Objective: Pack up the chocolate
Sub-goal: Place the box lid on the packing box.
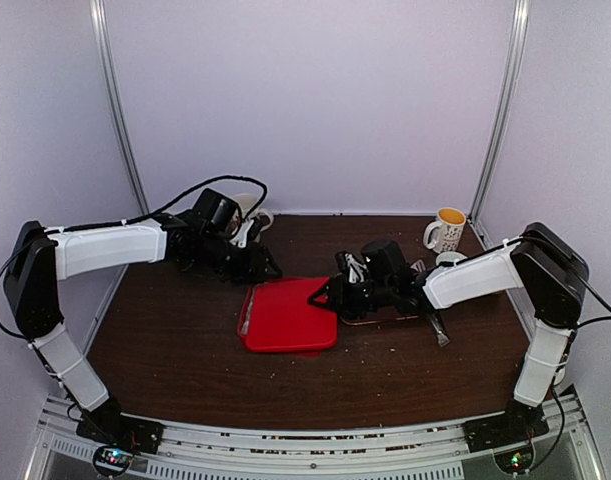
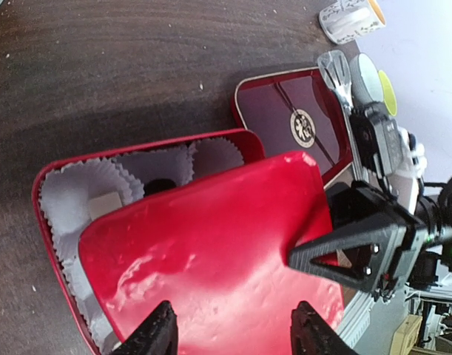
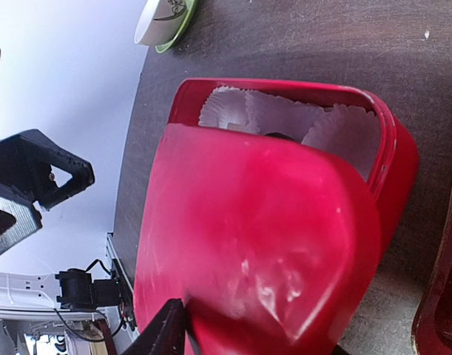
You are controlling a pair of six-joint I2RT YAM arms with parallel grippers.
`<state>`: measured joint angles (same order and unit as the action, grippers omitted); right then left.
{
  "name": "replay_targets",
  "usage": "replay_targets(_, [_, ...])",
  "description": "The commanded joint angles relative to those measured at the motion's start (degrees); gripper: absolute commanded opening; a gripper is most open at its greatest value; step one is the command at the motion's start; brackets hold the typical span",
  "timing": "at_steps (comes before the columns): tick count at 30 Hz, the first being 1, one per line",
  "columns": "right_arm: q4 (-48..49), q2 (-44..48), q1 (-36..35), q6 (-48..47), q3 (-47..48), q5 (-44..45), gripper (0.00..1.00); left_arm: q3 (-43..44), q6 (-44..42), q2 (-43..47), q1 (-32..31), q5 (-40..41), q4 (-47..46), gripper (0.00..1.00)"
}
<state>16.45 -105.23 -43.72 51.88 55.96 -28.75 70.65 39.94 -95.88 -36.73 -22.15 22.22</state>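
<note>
A red box point(image 2: 44, 192) lined with white fluted cups sits mid-table. It holds chocolate: a cream cube point(image 2: 103, 205) and a dark piece point(image 2: 159, 185). The other pieces are hidden under the red lid point(image 1: 285, 315), which lies tilted over the box and leaves the far cups point(image 3: 270, 115) uncovered. My right gripper point(image 1: 330, 293) is part open at the lid's point(image 3: 262, 222) near corner, and the lid fills the gap between its fingers point(image 2: 344, 255). My left gripper point(image 2: 234, 336) hangs open just above the lid point(image 2: 211, 244), both fingertips apart and touching nothing.
A dark red tin part with a round emblem point(image 2: 299, 126) lies beside the box, with a metal spoon point(image 2: 335, 70) at its edge. A patterned mug point(image 1: 447, 230) and a saucer stand at the back right. A white cup point(image 1: 250, 210) sits behind my left arm.
</note>
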Motion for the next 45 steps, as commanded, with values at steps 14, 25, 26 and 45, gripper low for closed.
replay_targets(14, [8.83,-1.96,3.45,-1.08,-7.1,-3.2,0.53,-10.92,-0.55,10.15,0.43,-2.64,4.08,0.6])
replay_targets(25, [7.94,-1.36,4.22,-2.33,-7.74,-4.03,0.5,-11.45,-0.59,5.96,0.4,-3.94,0.88,0.58])
replay_targets(26, [7.95,-1.35,4.25,-2.17,-7.64,-4.17,0.49,-11.43,-0.57,5.38,0.36,-4.13,0.41,0.58])
replay_targets(45, [1.04,0.51,4.08,-4.83,-4.51,-3.36,0.4,-10.59,3.87,-1.64,-0.01,-3.5,-4.91,0.48])
